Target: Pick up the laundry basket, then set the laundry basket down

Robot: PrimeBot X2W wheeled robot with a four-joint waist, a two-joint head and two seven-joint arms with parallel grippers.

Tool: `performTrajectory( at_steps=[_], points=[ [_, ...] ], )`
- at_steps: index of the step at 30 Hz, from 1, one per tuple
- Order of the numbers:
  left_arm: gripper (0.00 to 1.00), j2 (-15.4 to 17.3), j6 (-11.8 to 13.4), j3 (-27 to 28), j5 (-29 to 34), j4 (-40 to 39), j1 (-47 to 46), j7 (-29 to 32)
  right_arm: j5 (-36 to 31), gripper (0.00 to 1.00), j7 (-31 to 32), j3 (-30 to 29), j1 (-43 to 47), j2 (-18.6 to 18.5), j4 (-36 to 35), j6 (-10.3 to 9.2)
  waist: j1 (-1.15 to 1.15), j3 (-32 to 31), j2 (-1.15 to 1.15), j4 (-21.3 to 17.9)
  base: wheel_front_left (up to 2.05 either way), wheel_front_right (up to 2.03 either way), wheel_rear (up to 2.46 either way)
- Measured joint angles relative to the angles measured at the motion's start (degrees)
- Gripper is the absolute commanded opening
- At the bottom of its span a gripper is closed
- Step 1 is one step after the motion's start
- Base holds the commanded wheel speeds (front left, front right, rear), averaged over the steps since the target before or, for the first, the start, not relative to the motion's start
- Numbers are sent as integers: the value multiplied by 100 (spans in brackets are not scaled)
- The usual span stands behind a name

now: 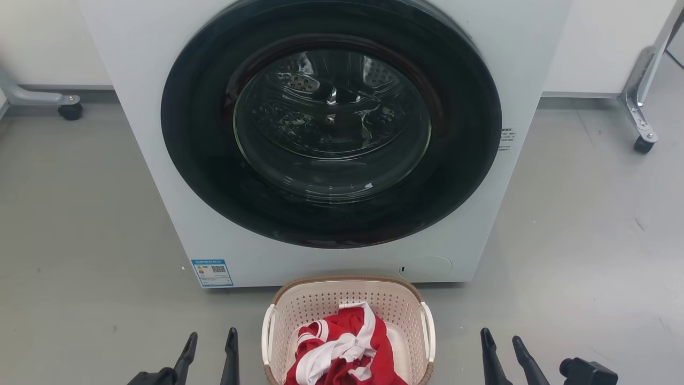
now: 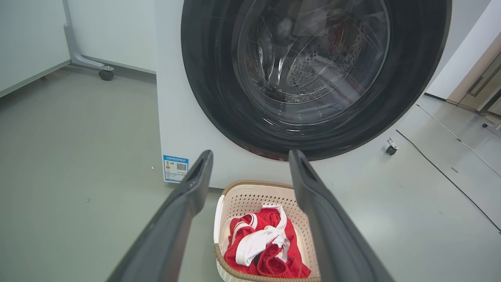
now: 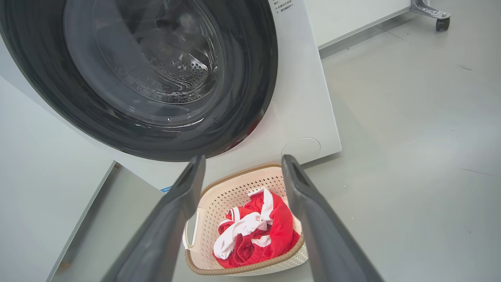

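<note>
You are holding the left hand [image 1: 212, 337] and right hand [image 1: 500, 337] spread apart, flanking the cream perforated plastic laundry basket [image 1: 320, 306] on the grey floor [image 1: 80, 214] before the white washing machine [image 1: 155, 96]; be aiming evenly for its white handles [image 1: 265, 334].

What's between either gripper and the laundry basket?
Nothing visible. The left gripper and right gripper flank the laundry basket, both open, with bare floor in each gap. The washing machine stands behind it.
</note>
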Motion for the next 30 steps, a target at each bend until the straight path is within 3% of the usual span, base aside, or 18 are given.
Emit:
performTrajectory(
  at_steps=[22,30],
  points=[
    [100,21,307,-258,1709,-91,237,-469,-1682,100,-458,569,8,0,-27,-309,0,-94,0,-2,0,0,0],
    [100,-7,346,-230,1792,-107,272,-508,-1898,100,-509,632,32,2,-60,-352,0,-94,0,-17,0,0,0]
  ],
)
